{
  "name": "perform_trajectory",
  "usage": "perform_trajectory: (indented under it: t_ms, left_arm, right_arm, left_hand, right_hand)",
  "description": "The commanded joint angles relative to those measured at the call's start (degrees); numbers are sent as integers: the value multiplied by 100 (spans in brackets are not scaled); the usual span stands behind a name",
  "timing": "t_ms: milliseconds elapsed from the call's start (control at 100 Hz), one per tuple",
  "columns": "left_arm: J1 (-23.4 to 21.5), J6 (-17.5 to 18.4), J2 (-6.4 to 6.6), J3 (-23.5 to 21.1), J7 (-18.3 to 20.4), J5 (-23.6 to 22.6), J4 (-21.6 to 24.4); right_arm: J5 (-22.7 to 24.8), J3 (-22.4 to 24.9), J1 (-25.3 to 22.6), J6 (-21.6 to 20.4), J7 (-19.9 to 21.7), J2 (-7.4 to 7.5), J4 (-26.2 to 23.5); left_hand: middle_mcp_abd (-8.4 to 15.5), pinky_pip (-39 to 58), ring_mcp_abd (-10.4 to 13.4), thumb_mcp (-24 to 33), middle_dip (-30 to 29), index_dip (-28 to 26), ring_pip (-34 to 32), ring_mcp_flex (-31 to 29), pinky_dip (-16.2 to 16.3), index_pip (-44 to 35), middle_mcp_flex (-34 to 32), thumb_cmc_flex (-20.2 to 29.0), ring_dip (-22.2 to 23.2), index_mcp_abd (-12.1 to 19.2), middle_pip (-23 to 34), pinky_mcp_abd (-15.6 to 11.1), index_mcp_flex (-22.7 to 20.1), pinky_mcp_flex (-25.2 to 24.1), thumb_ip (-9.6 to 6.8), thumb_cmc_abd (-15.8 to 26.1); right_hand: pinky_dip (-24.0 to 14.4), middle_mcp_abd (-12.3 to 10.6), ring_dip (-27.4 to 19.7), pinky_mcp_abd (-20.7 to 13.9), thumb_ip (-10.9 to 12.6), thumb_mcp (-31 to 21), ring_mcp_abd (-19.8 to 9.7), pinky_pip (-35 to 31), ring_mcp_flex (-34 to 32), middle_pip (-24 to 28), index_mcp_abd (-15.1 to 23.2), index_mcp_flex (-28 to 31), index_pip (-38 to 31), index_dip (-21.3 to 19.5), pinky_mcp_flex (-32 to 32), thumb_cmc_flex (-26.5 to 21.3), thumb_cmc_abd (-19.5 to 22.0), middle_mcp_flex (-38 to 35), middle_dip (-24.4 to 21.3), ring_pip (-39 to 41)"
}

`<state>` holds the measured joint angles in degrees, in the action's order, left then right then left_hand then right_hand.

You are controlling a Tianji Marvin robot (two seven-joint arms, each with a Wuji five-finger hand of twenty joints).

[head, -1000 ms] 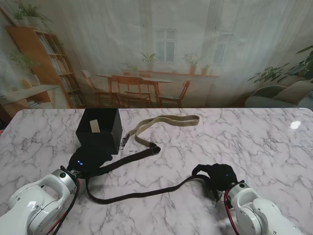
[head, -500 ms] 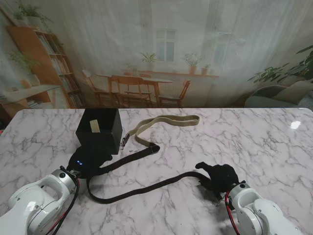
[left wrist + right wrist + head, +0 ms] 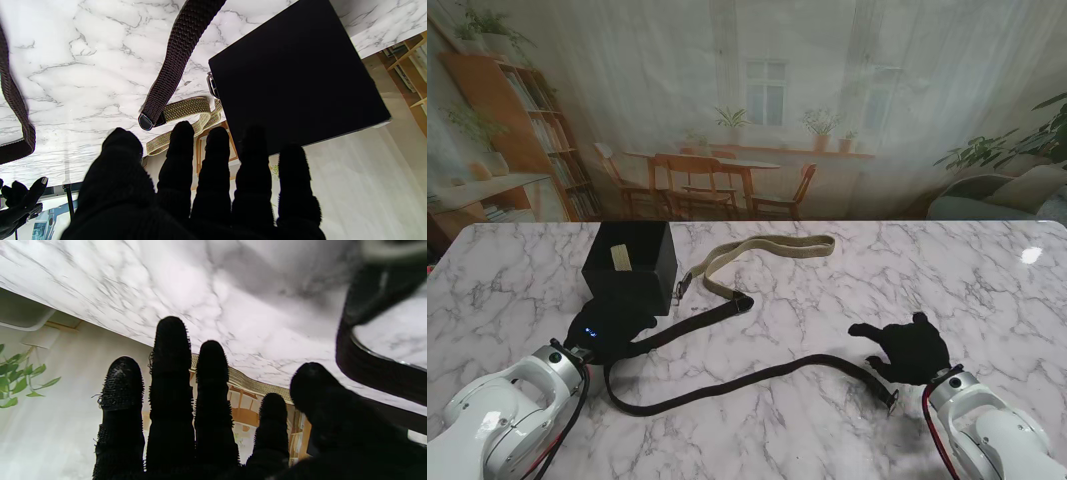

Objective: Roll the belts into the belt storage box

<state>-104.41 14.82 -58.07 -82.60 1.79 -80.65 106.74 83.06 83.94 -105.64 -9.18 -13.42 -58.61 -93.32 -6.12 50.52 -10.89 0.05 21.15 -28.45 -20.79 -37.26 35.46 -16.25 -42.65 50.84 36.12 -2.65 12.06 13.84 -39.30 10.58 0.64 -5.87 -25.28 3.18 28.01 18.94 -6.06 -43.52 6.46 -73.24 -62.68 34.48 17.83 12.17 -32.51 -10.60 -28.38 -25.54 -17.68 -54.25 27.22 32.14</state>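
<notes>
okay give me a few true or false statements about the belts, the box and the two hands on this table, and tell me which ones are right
1. The right hand is open, fingers spread. True.
2. The olive belt is rolled up inside the black box. False: it lies unrolled on the table.
3. The dark belt lies stretched between the hands. True.
4. The left hand is beside the far right table edge. False: it is near the box, on the left.

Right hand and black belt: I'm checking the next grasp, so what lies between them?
Nothing but bare marble table. In the stand view the open right hand sits just beside the black belt end, not touching.
</notes>
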Motion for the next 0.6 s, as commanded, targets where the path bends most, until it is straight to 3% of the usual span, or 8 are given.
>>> perform_trajectory:
  t_ms: [0,80,190,410,590]
  left_arm:
    - [4,-8,-8,19,68,7,-22]
    - [5,-15,-7,21,47,-7,-28]
    - [9,-16,-8,25,44,2,-32]
    - [19,-13,-8,33,12,11,-51]
    - [16,-11,-6,25,-55,-26,-61]
  right_arm:
    - [-93,84,-101,36,95,80,-6]
    - [-118,200,-198,-51,299,78,-104]
    - [-89,286,-228,-351,291,104,-85]
    - [-22,463,-234,-1192,186,183,17]
    - [-133,491,-187,-1627,163,213,179]
  left_hand:
    - [-131,-91,-112,-108,87,71,18,-114,-54,44,-125,33,44,-128,62,284,-34,-75,-8,243]
    - [-115,-82,-98,-83,91,35,9,-131,-50,12,-139,125,48,-116,70,283,-35,-61,-14,167]
    - [-115,-83,-98,-86,91,-2,12,-130,-53,0,-135,134,46,-113,73,282,-16,-57,-9,175]
    - [-100,-80,-97,-91,91,-22,12,-130,-54,22,-129,140,46,-123,79,279,17,-54,-8,189]
    - [-107,-76,-99,-90,93,-24,7,-136,-55,43,-133,152,48,-132,86,286,40,-53,-9,199]
  right_hand:
    - [-109,-11,72,-101,166,-223,-114,139,267,-315,411,-283,65,171,195,-302,49,529,-114,-226]
    - [-141,66,-67,-140,132,-582,-204,465,748,-715,658,-397,160,283,475,-513,-40,1376,-486,-636]
    - [-161,87,-310,-153,119,-1192,-312,764,1151,-723,734,-452,167,364,675,-791,-289,2100,-845,-993]
    - [-88,26,-574,-150,32,-2170,-427,1124,1486,-780,744,-315,375,493,864,-1210,-1036,2553,-1133,-1360]
    - [-79,-64,-647,-159,24,-2519,-471,1242,1689,-870,796,373,513,546,956,-1720,-1117,2738,-1191,-1485]
